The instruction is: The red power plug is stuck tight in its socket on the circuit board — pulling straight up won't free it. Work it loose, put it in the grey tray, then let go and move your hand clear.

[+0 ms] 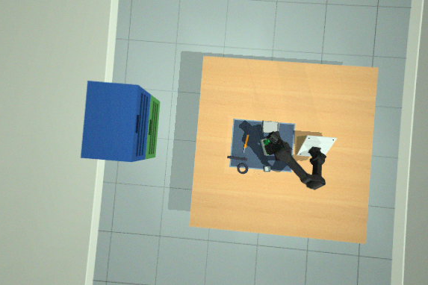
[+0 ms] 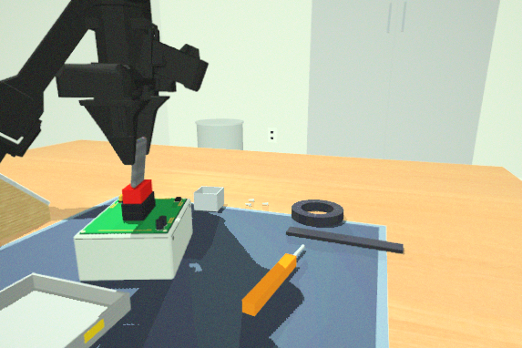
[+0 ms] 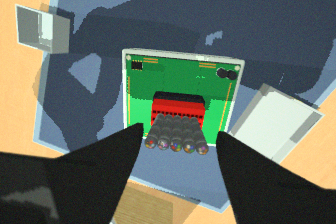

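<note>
Jaws part around the cables of a plug that sits in its socket

The red power plug point(image 2: 137, 193) point(image 3: 177, 106) stands in the black socket point(image 2: 138, 210) point(image 3: 179, 96) on the circuit board point(image 1: 267, 142) point(image 2: 106, 223) point(image 3: 165, 77). The gripper point(image 1: 273, 146) point(image 2: 131, 160) point(image 3: 179, 133) holds nothing: its jaws stand apart, one on each side of the grey cables point(image 2: 138, 164) point(image 3: 177, 134), with a gap at either hand. In the exterior view the plug lies below the fingertips. In the wrist view its long side runs across, roughly along the line from one finger to the other, so a closing grip would likely press on its two short ends. The next move probably calls for coming down over the plug before closing, then rocking it; closing at this height may catch only cable

The wrist view shows the gaps beside the cables, which the exterior view cannot; the exterior view alone makes the height plain. The top view hides the plug under the arm but shows the grey tray point(image 1: 270, 127) point(image 2: 80, 291) point(image 3: 275, 120) near the board, still to be filled
</note>
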`<action>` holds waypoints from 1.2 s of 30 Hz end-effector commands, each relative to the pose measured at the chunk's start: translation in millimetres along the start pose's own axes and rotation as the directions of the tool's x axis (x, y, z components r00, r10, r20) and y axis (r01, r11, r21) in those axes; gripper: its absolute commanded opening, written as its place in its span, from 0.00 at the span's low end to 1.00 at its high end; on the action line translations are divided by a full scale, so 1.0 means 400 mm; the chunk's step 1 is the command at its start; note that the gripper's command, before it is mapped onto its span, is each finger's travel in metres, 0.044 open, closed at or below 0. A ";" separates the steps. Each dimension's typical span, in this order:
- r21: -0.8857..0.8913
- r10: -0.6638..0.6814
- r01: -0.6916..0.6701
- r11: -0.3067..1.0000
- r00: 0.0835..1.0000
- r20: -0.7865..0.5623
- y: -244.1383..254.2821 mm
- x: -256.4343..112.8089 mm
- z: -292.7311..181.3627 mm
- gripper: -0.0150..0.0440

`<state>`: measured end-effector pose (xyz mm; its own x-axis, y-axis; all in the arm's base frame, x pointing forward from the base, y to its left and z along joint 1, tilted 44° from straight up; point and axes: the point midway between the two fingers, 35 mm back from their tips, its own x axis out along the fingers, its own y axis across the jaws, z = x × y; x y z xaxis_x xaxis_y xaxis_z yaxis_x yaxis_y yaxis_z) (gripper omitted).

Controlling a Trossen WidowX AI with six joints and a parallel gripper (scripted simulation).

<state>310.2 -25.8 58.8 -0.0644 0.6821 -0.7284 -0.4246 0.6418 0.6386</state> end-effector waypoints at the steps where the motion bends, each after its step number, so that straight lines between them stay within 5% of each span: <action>1: 0.001 0.004 -0.004 1.000 1.000 0.000 0.003 0.019 0.001 0.68; 10: 0.001 0.004 -0.004 1.000 1.000 0.000 0.003 0.036 0.001 0.68; 20: 0.001 0.004 -0.004 1.000 1.000 0.000 0.003 0.036 0.001 0.25; 36: 0.002 -0.017 0.017 1.000 1.000 0.000 0.007 0.000 0.001 0.25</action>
<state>309.0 -15.3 51.2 -0.0714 0.6846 -0.7254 -0.4271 0.6362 0.6425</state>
